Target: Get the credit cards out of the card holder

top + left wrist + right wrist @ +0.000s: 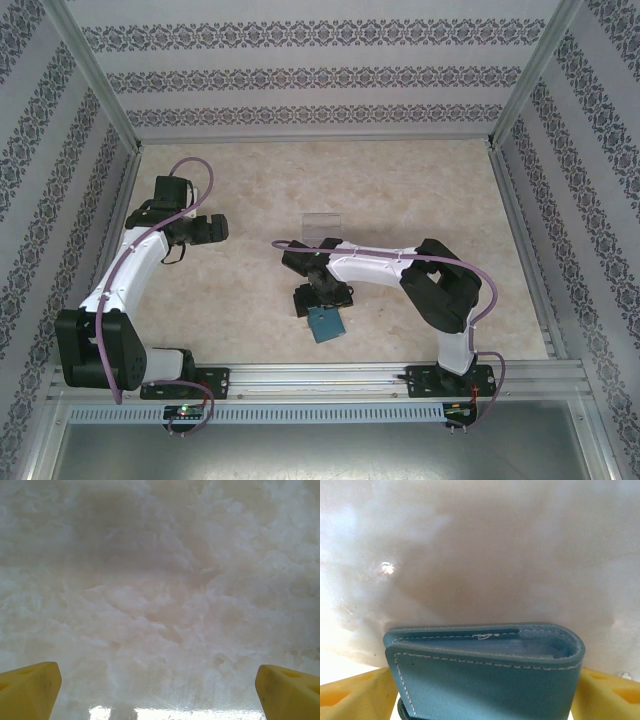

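Observation:
The card holder [485, 675] is a teal-blue wallet with pale stitching, folded shut, its open edge facing the camera. It lies between the yellow fingers [355, 695] of my right gripper [485, 690], whose jaws stand wide, one at each of its short ends. Both ends meet the fingers with no visible gap, and whether they press on it I cannot tell. From above, the card holder [326, 325] sticks out near the table's front edge below the right gripper [322, 298]. The credit cards are hidden inside it. My left gripper [213, 228] hangs open over bare table, far left.
A clear plastic tray [322, 223] stands just behind the right gripper, mid-table. The marbled tabletop [160, 580] lies under the left gripper [157, 675]. Patterned walls and metal posts close in three sides, and a rail runs along the near edge.

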{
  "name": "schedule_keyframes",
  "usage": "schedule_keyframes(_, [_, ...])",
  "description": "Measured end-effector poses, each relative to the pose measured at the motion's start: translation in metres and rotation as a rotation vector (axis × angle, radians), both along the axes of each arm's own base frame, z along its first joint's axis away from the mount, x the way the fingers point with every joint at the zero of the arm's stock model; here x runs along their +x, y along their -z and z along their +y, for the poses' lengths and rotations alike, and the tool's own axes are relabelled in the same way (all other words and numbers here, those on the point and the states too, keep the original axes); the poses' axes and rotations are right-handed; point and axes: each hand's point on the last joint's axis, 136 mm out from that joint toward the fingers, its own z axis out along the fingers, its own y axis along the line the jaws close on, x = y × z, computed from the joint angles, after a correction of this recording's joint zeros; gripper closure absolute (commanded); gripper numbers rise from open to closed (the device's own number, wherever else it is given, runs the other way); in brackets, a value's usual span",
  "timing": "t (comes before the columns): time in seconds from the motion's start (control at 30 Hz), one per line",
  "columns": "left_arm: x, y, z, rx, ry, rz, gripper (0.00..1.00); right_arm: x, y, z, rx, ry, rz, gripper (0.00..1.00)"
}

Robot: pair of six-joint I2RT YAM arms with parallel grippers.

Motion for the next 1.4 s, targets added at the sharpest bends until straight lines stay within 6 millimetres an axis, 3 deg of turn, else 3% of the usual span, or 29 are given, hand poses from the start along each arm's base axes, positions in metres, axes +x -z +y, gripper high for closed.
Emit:
schedule_keyframes(0.2, [0.0,0.0,0.0,0.0,0.0,0.0,0.0,0.0,0.001,0.001,-0.004,0.002,0.005,0.12])
schedule_keyframes(0.77, [0.0,0.0,0.0,0.0,0.0,0.0,0.0,0.009,-0.002,-0.006,0.008,0.122,0.0,0.38])
schedule_keyframes(1.17, [0.0,0.0,0.0,0.0,0.0,0.0,0.0,0.043,-0.004,-0.009,0.065,0.255,-0.032,0.4])
schedule_keyframes(1.4, [0.0,0.0,0.0,0.0,0.0,0.0,0.0,0.047,-0.001,-0.004,0.059,0.276,-0.028,0.27])
